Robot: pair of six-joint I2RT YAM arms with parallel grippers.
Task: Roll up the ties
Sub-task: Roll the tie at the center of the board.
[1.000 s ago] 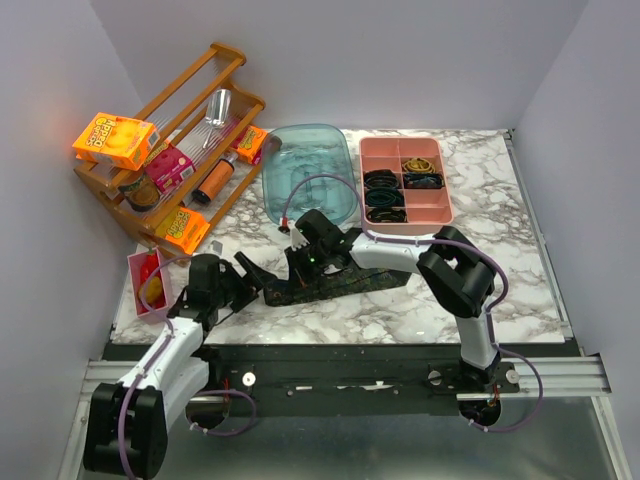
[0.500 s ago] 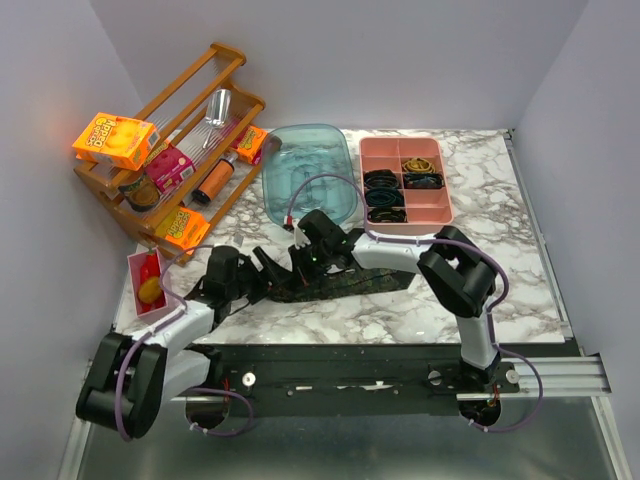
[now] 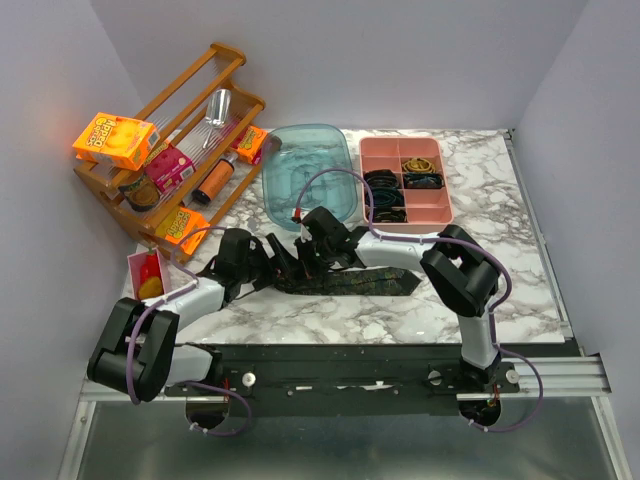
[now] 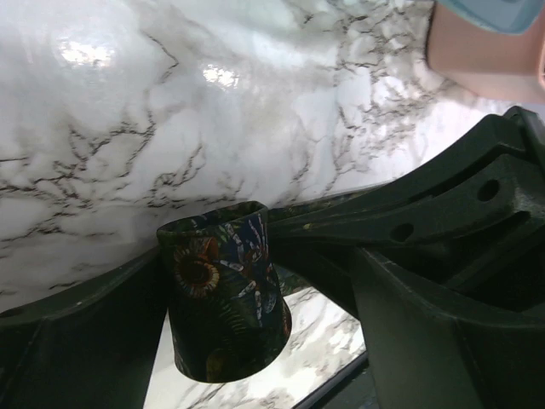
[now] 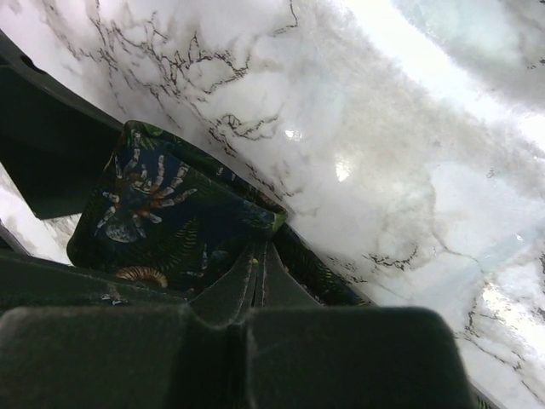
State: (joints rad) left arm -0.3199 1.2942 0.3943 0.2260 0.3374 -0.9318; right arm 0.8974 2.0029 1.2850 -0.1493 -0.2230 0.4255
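The tie [image 3: 360, 282] is lying left to right, near the middle, its rolled end [image 4: 223, 294] leftmost. My left pincer [image 4: 255, 273], standing apart, is straddling that roll; my right pincer [image 5: 258, 260], pressed together, is touching it from the right.

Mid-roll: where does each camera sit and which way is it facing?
Top external: high and behind, looking down on the table; left gripper and right gripper show, together at the tie.
Left wrist: low, facing the tie's looped end between its open fingers.
Right wrist: looking along its shut fingers onto the tie.
All three share the tie.
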